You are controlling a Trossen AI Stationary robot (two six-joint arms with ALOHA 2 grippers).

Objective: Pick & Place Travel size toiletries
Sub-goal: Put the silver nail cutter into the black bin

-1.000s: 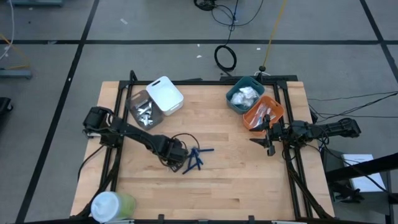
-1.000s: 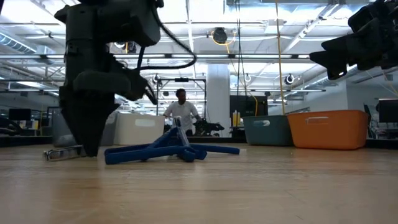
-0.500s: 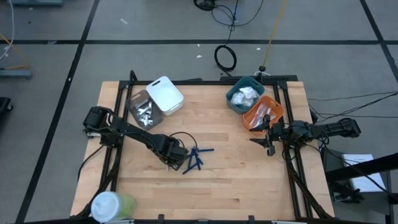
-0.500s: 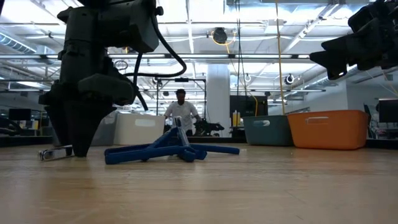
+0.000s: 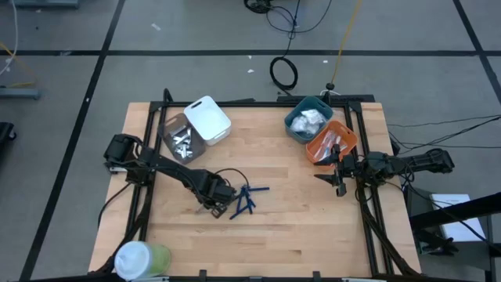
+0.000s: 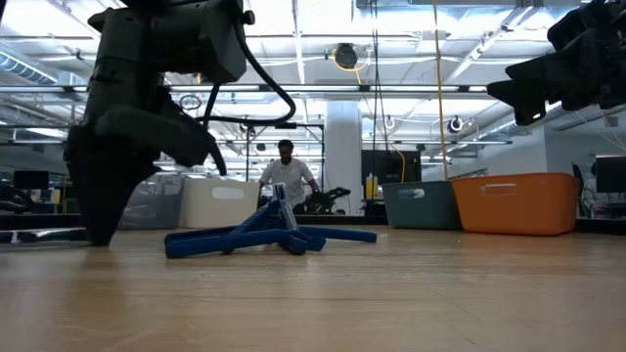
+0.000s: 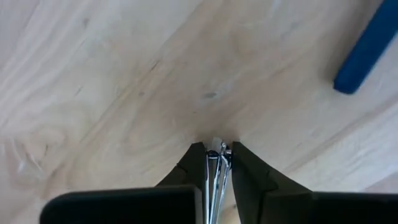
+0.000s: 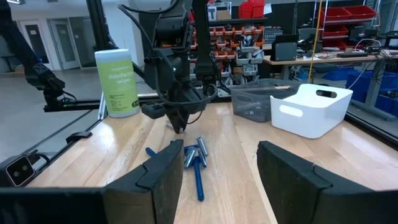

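Note:
My left gripper [image 5: 215, 207] stands low over the table's middle left, fingers pointing down, shut on a small silver item [image 7: 216, 163]. In the low view its tip [image 6: 98, 235] meets the wood and the item shows to its left. Just to its right lies a loose pile of dark blue sticks [image 5: 244, 200], resting across one another on the wood [image 6: 269, 235]. One blue stick's end [image 7: 364, 53] shows in the left wrist view. My right gripper [image 5: 338, 178] waits open at the right edge beside the orange bin, facing the sticks [image 8: 196, 157]. My left gripper pinches the thin silver item between its two fingertips [image 7: 198, 163], coming from above and pointing down. The item's end [image 7: 216, 147] pokes out just past the tips, right at the wood. I cannot tell whether it is lifted clear.
A clear bin [image 5: 182, 139] with silver pieces and a white bin [image 5: 208, 119] stand at the back left. A teal bin [image 5: 308, 117] and an orange bin [image 5: 330, 142] are at the back right. A white-lidded green cup [image 5: 141, 258] is at the near left corner.
My left gripper has shifted a little toward the table's left and near edges and shut on the silver item that lay on the wood. The blue sticks have stayed put.

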